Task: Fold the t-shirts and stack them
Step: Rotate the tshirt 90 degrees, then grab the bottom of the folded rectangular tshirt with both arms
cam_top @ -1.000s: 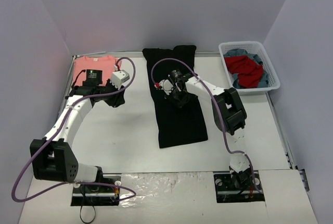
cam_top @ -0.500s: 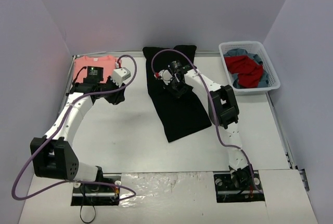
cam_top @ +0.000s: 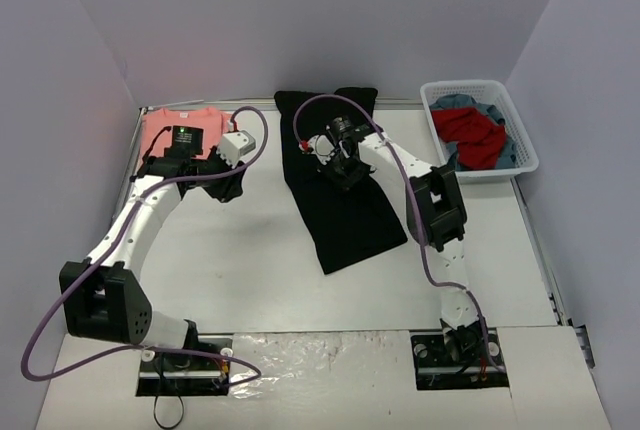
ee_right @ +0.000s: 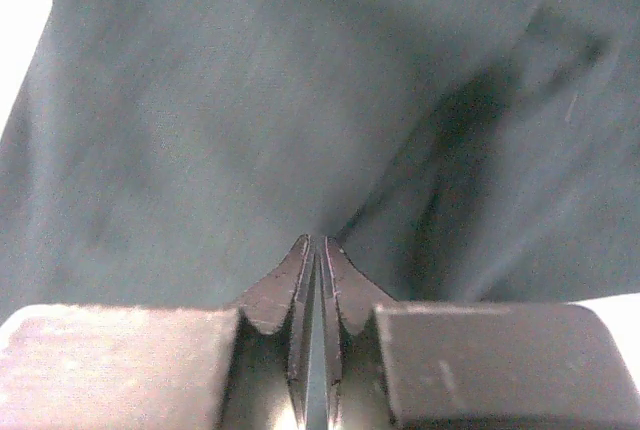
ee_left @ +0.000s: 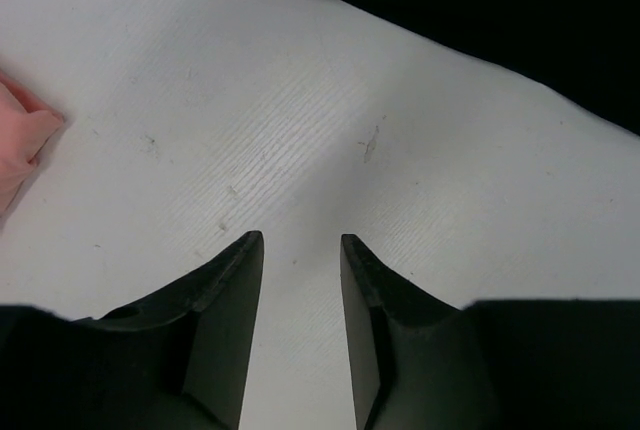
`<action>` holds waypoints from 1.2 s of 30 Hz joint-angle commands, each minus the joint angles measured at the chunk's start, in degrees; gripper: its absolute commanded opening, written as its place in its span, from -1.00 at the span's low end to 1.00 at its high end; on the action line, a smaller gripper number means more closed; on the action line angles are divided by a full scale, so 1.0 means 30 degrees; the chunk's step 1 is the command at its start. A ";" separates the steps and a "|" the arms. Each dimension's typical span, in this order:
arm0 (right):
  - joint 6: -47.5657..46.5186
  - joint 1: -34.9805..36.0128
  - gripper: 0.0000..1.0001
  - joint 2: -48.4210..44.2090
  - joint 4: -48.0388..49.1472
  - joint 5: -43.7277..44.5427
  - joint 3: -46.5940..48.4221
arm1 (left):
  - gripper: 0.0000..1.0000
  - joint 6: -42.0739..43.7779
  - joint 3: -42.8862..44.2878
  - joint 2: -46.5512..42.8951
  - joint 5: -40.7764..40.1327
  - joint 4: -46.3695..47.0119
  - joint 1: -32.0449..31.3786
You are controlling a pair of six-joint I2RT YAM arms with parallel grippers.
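Note:
The black t-shirt (cam_top: 345, 215) lies as a long folded strip in the middle of the table, its far end against the back wall. My right gripper (cam_top: 345, 172) presses down on its upper part, shut on a pinch of the black cloth (ee_right: 250, 100), which puckers toward the fingertips (ee_right: 316, 240). The salmon-pink t-shirt (cam_top: 160, 130) lies flat in the far left corner. My left gripper (cam_top: 230, 188) hovers over bare table between the two shirts, open and holding nothing (ee_left: 300, 240). A pink edge (ee_left: 20, 140) shows at its left and black cloth (ee_left: 500, 0) at its upper right.
A white basket (cam_top: 520, 140) at the back right holds red and blue clothes (cam_top: 470, 135). Grey walls close in the table on three sides. Purple cables loop off both arms over the table.
The right gripper pulled the black t-shirt toward the back wall, and the shirt's near end swung right and away from me. The left gripper's fingers parted slightly.

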 commanded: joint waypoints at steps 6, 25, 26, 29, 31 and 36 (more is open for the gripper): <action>0.0271 -0.0304 0.26 -1.0616 -0.1007 -0.0644 -0.5265 | -0.12 0.1458 0.0216 -0.2432 -0.0433 -0.0996 -0.2550; 0.0358 -0.8068 1.00 -1.9005 0.2450 -0.3084 -1.7576 | -0.02 0.1257 -0.2687 0.1520 -0.6262 0.4480 -1.3183; 0.0388 -0.8068 1.00 -1.8858 0.2509 -0.2728 -1.7577 | -0.03 0.0995 -0.2598 0.1813 -0.6204 0.4540 -1.3419; 0.1032 -0.8244 1.00 -1.8973 0.3329 -0.1292 -1.7957 | -0.02 0.0700 -0.2421 0.2839 -0.5940 0.4744 -1.4386; 0.1324 -0.8332 1.00 -1.9178 0.4060 -0.0300 -1.8307 | -0.03 0.0582 -0.2334 0.3454 -0.5852 0.4950 -1.4797; 0.1677 -0.8332 1.00 -1.8740 0.4326 0.0526 -1.8310 | -0.03 0.0377 -0.2012 0.4627 -0.5647 0.5155 -1.5881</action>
